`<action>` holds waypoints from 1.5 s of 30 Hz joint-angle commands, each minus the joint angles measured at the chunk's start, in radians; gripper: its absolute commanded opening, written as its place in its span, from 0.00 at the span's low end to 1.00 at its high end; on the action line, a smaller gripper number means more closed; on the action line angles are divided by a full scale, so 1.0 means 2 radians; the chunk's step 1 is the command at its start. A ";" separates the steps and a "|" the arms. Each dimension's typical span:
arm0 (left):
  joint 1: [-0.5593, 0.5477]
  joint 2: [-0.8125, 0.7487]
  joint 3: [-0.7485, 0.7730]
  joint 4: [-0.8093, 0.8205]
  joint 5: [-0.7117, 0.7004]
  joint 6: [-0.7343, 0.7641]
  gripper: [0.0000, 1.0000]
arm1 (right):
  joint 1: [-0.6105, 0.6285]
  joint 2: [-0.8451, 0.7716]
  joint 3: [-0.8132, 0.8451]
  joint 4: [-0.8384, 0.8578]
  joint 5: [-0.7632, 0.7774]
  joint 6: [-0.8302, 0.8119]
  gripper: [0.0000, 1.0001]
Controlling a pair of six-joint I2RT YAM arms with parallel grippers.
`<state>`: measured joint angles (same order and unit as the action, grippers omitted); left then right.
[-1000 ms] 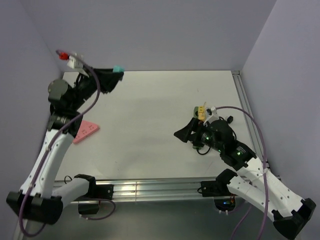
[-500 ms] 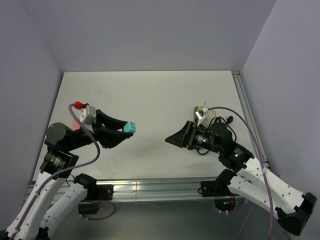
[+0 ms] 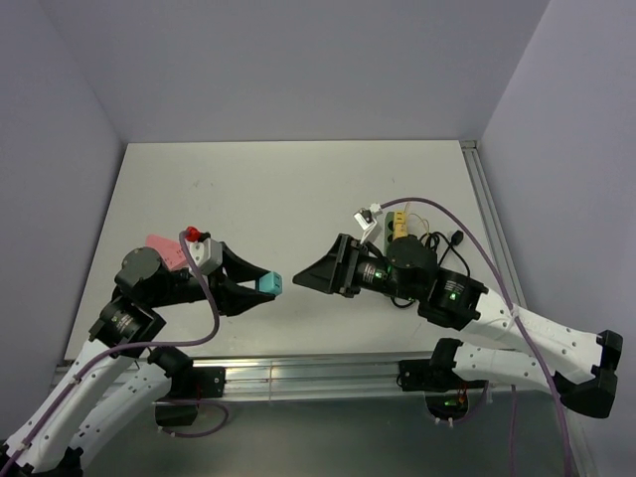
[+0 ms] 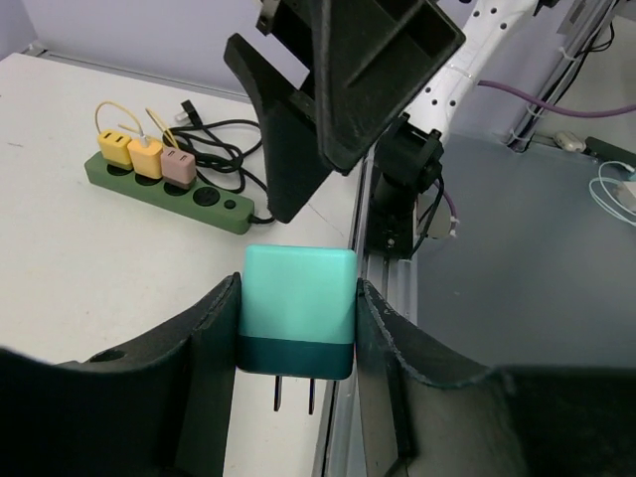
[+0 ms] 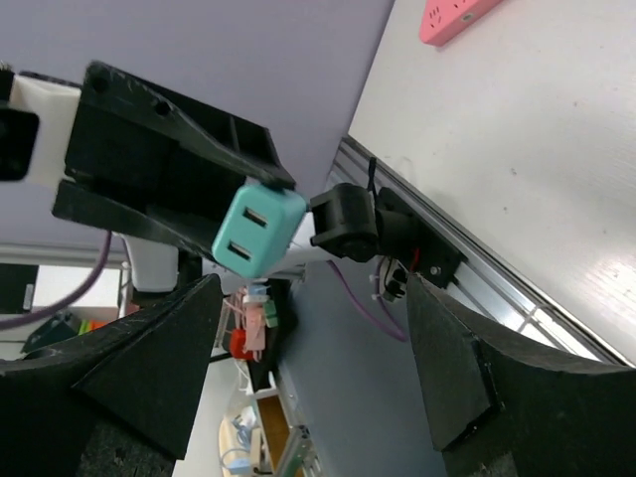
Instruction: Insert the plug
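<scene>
Left wrist: teal plug point(image 4: 298, 310) in left gripper point(image 4: 298, 296) (prongs down)

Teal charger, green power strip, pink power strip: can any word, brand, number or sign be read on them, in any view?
None: no text, number or sign can be read on the teal charger, the green power strip or the pink power strip; the faces that show look plain.

You've got a plug point(image 4: 298, 310) with a pale turquoise body and a darker teal band by the prongs. Green strip point(image 4: 164, 187): two yellow chargers point(image 4: 146, 157), one dusty-pink charger point(image 4: 180, 166). Pink strip point(image 3: 162, 248). White table point(image 3: 298, 189), lilac walls point(image 3: 298, 70).
</scene>
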<state>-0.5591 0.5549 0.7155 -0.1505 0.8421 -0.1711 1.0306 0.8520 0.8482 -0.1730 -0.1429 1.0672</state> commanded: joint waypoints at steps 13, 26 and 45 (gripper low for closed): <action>-0.010 -0.009 0.010 -0.001 -0.031 0.026 0.00 | 0.034 0.150 0.156 -0.042 0.032 0.013 0.75; -0.010 -0.009 0.009 0.000 -0.031 0.028 0.00 | 0.048 0.183 0.176 -0.092 0.019 0.003 0.70; -0.010 -0.007 0.008 0.002 -0.031 0.026 0.00 | 0.051 0.204 0.183 -0.075 -0.023 -0.002 0.23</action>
<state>-0.5785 0.5465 0.7147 -0.1902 0.7868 -0.1204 1.1259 1.2518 1.2160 -0.3595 -0.1341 1.0863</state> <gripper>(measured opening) 0.477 0.455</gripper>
